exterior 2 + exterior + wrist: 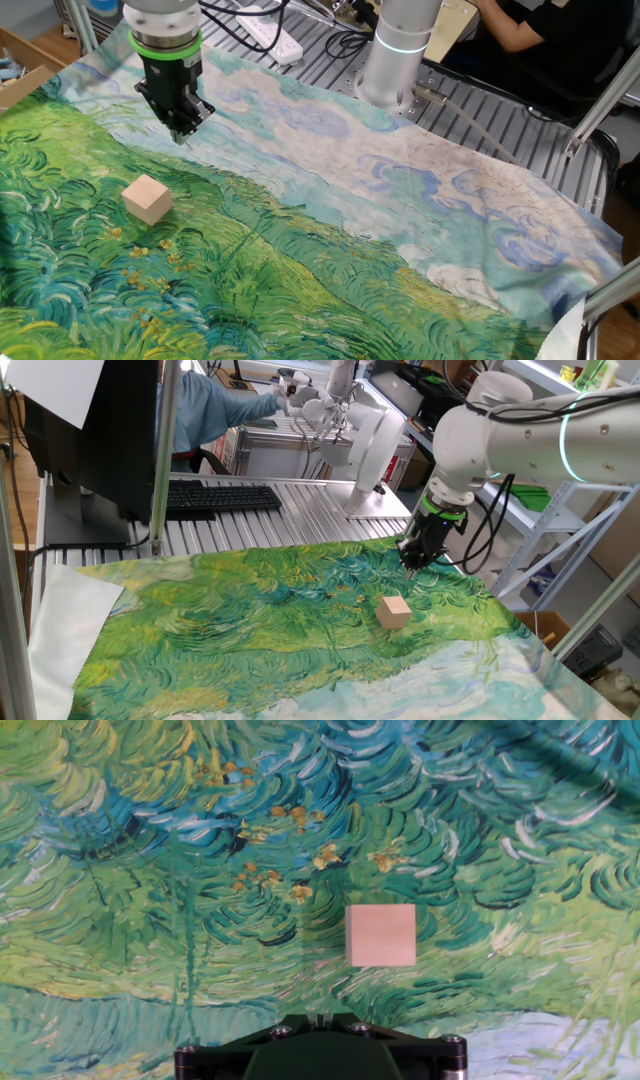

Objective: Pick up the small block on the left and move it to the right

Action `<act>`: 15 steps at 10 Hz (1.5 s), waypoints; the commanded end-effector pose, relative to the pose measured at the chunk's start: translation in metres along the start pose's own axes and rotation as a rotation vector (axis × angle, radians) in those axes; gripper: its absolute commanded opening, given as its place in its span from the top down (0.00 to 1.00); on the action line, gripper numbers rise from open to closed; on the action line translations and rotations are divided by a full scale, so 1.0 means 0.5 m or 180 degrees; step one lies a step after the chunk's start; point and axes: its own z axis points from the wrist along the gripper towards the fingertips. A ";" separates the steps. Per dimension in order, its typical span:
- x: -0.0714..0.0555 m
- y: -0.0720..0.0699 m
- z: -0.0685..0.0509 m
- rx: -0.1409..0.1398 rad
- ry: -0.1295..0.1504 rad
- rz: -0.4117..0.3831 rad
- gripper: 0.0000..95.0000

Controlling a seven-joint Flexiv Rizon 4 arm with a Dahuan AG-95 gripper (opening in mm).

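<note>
A small block (394, 611) of plain pale tan wood sits by itself on a painted cloth (250, 620), resting flat on swirling green brushstrokes. From the other fixed camera the same cube (148, 198) lies on the green part of the cloth (330, 290), near its left side, with pale blue and white painted swirls farther off. Nothing touches the block. Above and just beyond it hangs the robot's gripper (412, 563), pointing straight down, its two dark fingers pressed together and holding nothing, its tip clear of the cloth. A white arm (520, 430) with a green ring carries it. Through the hand camera the cube (381, 935) shows square-on, a little right of centre. Behind the cloth, a black keyboard (222, 498) rests on the ribbed metal table (290, 515).
</note>
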 end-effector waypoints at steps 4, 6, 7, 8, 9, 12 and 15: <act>0.003 0.001 -0.001 0.0001 -0.0002 0.0087 1.00; 0.003 0.001 -0.001 0.0000 -0.0001 0.0120 1.00; 0.003 0.001 -0.001 0.0000 -0.0001 0.0135 1.00; 0.003 0.001 -0.001 -0.0001 0.0000 0.0136 1.00; 0.003 0.001 -0.001 -0.0001 0.0000 0.0140 1.00; 0.003 0.001 -0.001 -0.0001 0.0000 0.0152 1.00; 0.003 0.001 -0.001 0.0002 0.0000 0.0155 1.00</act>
